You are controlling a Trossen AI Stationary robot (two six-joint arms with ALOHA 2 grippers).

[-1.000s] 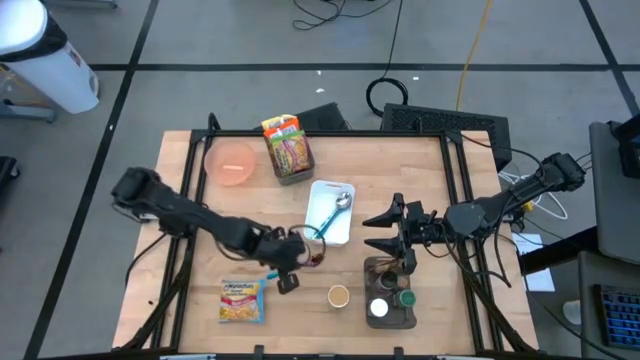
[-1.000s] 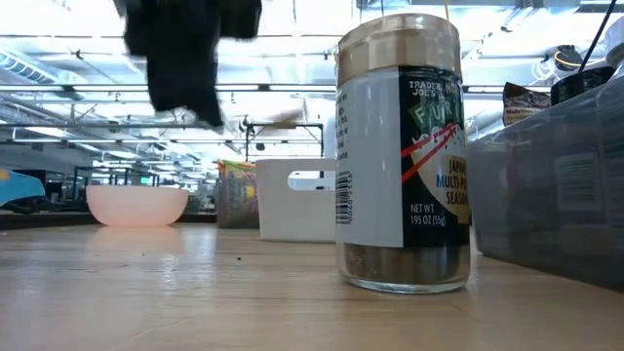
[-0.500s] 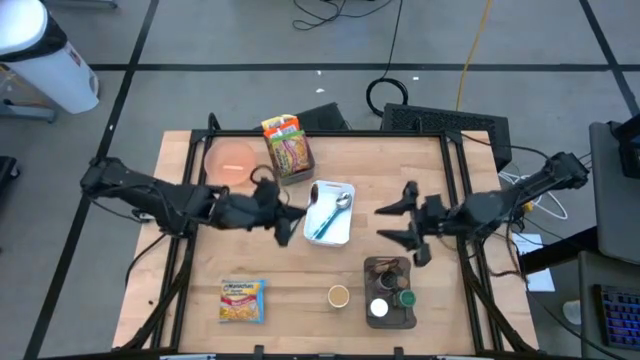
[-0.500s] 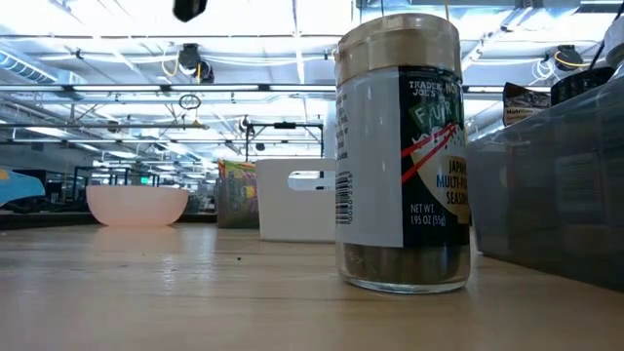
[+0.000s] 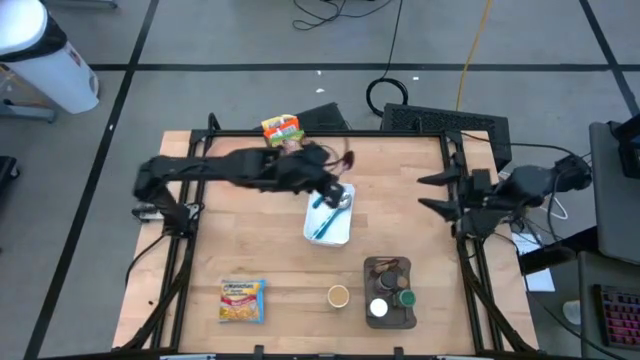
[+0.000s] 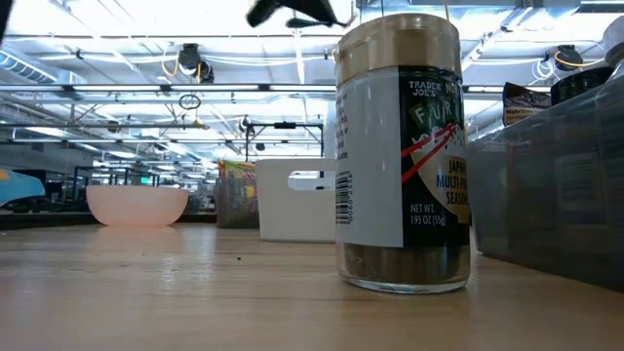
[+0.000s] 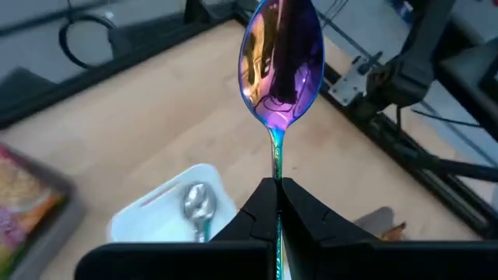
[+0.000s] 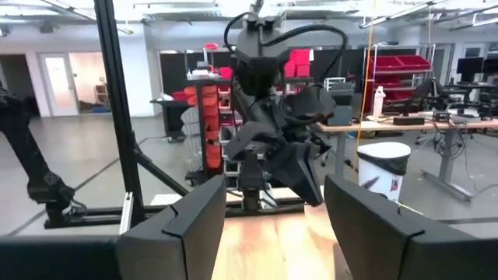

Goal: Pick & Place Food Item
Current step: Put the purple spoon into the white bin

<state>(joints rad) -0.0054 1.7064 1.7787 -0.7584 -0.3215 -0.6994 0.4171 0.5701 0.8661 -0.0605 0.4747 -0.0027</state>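
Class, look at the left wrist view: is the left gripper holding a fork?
No. The left gripper has its fingers shut on the handle of a shiny purple spoon, held above the white tray.

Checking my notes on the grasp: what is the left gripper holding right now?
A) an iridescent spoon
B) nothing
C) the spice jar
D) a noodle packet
A: in the left wrist view the left gripper is shut on the thin handle of an iridescent spoon, its bowl held up over the table, above the white tray.
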